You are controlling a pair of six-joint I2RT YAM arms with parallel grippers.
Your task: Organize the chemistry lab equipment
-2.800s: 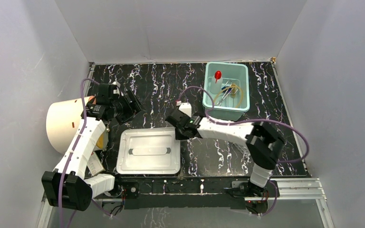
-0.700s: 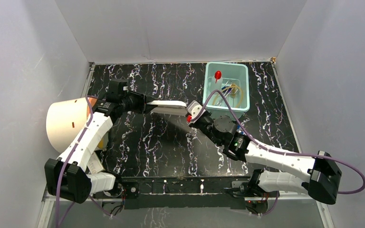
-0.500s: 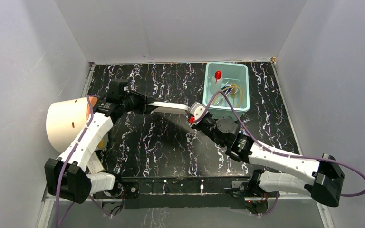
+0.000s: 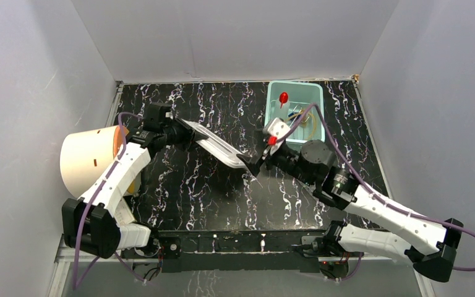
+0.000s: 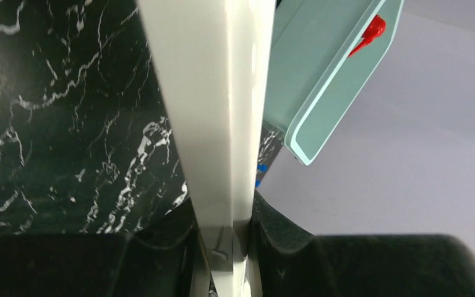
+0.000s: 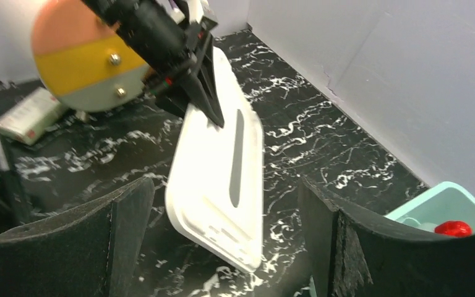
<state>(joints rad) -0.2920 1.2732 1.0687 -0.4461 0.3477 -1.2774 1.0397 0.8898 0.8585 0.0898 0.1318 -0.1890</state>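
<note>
We find the left gripper [image 5: 224, 235] clamped on one long side of the white lid [image 4: 216, 145]; in the left wrist view the lid stands edge-on between the two black fingers, which press against both of its faces. The lid is tilted and runs from the left gripper down and to the right across the middle of the black marbled table [image 4: 192, 192]; we cannot tell whether its lower end touches the table. The right gripper [image 6: 222, 192] has its jaws spread wide; the free end of the lid lies out beyond the two fingertips, so neither finger touches it. The teal bin [image 4: 294, 83] sits at the far right of the table, just beyond the right wrist. The squeeze bottle [image 4: 283, 98] with the red cap stands in the far left part of the bin; the amber tubing [image 4: 312, 124] lies coiled in the same bin, to the right of the bottle, partly hidden by the arm and its cable; a small blue-capped item [image 4: 294, 114] lies beside the tubing, too small to identify. The cream cylinder [image 4: 86, 161] lies on its side at the left edge of the table, its orange face towards the left arm.
</note>
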